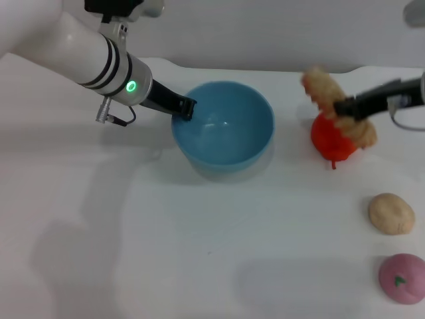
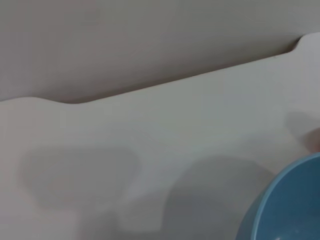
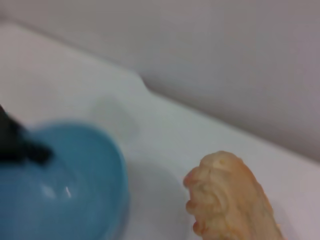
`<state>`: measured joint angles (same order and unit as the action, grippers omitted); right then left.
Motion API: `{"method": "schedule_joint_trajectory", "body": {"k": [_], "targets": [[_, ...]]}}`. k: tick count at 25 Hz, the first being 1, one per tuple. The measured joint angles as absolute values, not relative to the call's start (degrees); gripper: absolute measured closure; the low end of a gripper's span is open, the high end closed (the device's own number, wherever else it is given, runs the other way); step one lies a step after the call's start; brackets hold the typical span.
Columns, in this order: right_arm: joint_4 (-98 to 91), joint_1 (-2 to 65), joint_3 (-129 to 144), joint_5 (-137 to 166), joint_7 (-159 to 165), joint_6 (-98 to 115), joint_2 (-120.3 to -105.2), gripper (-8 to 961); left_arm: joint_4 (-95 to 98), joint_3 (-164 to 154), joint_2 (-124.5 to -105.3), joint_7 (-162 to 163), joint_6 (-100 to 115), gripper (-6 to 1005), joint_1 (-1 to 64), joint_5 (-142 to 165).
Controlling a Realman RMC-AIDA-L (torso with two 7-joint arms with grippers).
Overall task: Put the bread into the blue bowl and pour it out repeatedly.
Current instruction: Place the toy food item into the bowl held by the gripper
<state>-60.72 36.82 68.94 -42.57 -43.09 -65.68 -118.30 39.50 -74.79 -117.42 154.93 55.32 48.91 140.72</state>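
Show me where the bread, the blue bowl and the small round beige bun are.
bread (image 1: 323,87), head view, upper end of the loaf above the right gripper.
blue bowl (image 1: 226,126), head view, glossy inside surface.
beige bun (image 1: 391,213), head view, middle of its top.

Looks like a robot lab test bench: plain white tabletop (image 1: 199,252) with a notched edge, bare grey wall (image 1: 265,26) across the frame's top, toy food props lower right, no household furnishings visible.

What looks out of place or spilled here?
Nothing spilled. The right claw holds the bread in the air above the red fruit; the left claw grips the bowl's rim.
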Motion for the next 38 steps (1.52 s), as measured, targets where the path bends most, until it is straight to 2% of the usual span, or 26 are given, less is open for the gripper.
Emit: {"method": "schedule_joint_trajectory", "body": {"k": [10,19,34,38], "targets": [[-62.06,36.87,66.13,-63.95,-54.3,-66.37,-118.41,851,37.03,-76.42,-118.31,154.77,55.89,999,48.84,135.64],[-57.99,37.48,74.71,-69.09,-63.76,-66.32,-118.91,854,36.2,-77.87,-118.34,154.7,55.71,999,49.49,133.08],[-54.97,36.88,75.88,-73.9,-69.56,-66.88,-118.67,841,36.33,-81.15,-118.08,154.52,54.84,1000,51.18,131.24],[-56.1,36.12,74.12,-74.39,-69.54,-66.97,-118.7,652,36.3,-81.14,-118.04,154.51,54.5,1000,51.04,131.22]]}}
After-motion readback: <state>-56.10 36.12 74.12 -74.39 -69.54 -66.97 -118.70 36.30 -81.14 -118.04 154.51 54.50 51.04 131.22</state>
